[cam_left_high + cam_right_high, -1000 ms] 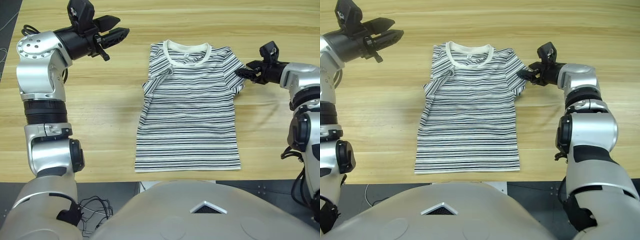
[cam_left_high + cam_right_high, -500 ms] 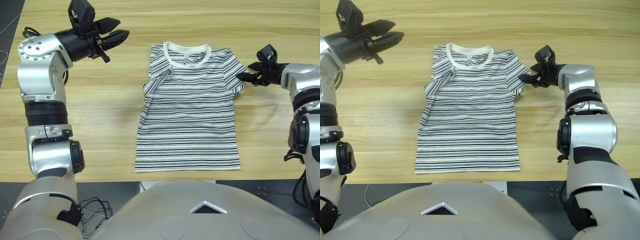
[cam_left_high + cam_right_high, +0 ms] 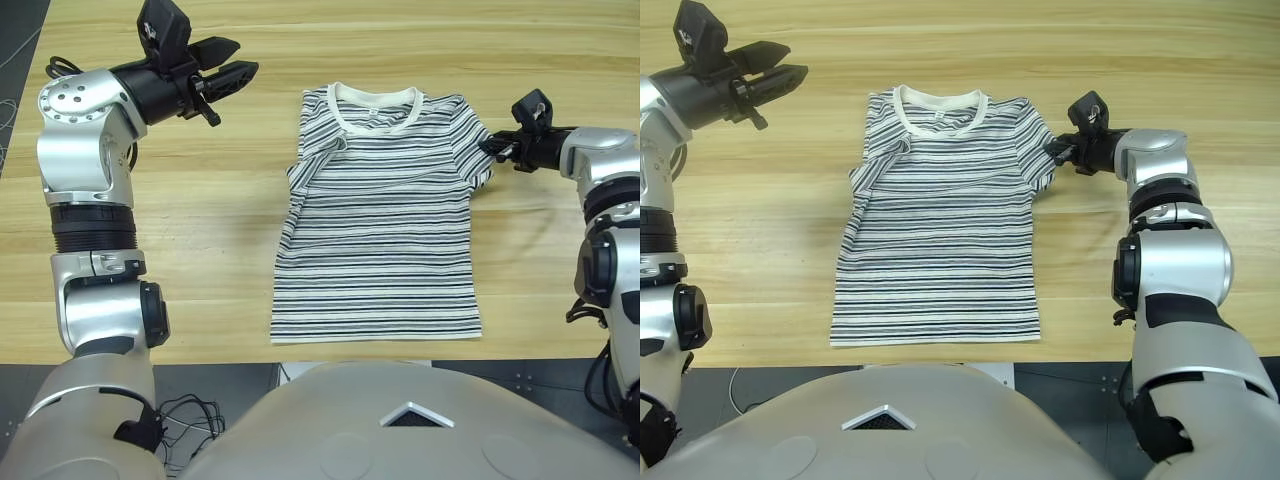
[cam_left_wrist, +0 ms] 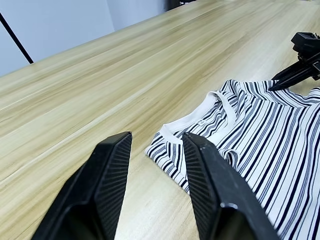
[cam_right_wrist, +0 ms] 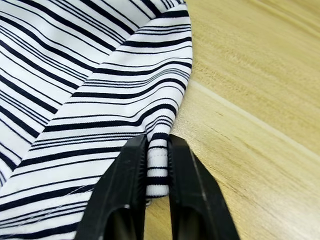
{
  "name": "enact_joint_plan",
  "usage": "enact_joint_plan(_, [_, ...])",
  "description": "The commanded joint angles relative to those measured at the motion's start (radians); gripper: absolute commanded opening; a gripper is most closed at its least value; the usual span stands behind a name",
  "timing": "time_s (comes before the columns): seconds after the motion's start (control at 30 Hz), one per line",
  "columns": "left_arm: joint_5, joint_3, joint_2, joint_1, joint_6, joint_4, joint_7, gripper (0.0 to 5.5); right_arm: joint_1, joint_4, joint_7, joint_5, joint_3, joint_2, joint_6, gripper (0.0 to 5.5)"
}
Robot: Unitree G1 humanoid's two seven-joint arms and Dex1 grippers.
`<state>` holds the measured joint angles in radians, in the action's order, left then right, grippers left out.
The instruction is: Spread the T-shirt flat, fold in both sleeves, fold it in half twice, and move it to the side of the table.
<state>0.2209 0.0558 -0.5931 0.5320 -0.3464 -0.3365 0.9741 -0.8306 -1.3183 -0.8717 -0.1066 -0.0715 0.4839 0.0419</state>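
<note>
Spreading looks done, with folding in the sleeves under way: right gripper (image 3: 493,148) clamps the T-shirt (image 3: 380,230) by its right sleeve hem (image 5: 156,165), while left gripper (image 3: 245,55) hangs jaws apart, probably not needed next on the folded-in left sleeve (image 3: 300,175).

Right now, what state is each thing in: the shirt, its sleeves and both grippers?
T-shirt: lying flat on the table, not folded in half.
Left sleeve: folded in over the chest.
Right sleeve: spread out, hem pinched.
Left gripper: open, above the table, apart from the shirt.
Right gripper: shut on the right sleeve's hem.
</note>
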Motion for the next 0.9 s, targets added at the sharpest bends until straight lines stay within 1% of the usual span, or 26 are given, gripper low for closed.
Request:
enact_joint_plan(0.03, [-0.005,-0.006,-0.014,-0.002,0.001,0.005,-0.009,1.91,0.010,-0.021,0.019,-0.029,-0.007,-0.007,0.020,0.12])
enact_joint_plan(0.37, [-0.004,-0.012,-0.013,0.003,-0.002,0.011,-0.009,1.91,-0.049,0.004,0.003,-0.032,-0.001,-0.011,-0.024,0.12])
enact_joint_plan(0.53, [-0.003,-0.014,-0.010,0.003,-0.003,0.015,-0.012,1.91,-0.056,0.026,0.023,-0.081,-0.046,-0.009,-0.084,0.12])
enact_joint_plan(0.9, [0.001,-0.018,-0.007,0.000,-0.006,0.028,-0.014,1.91,-0.034,0.123,-0.043,-0.101,-0.101,-0.043,-0.157,0.12])
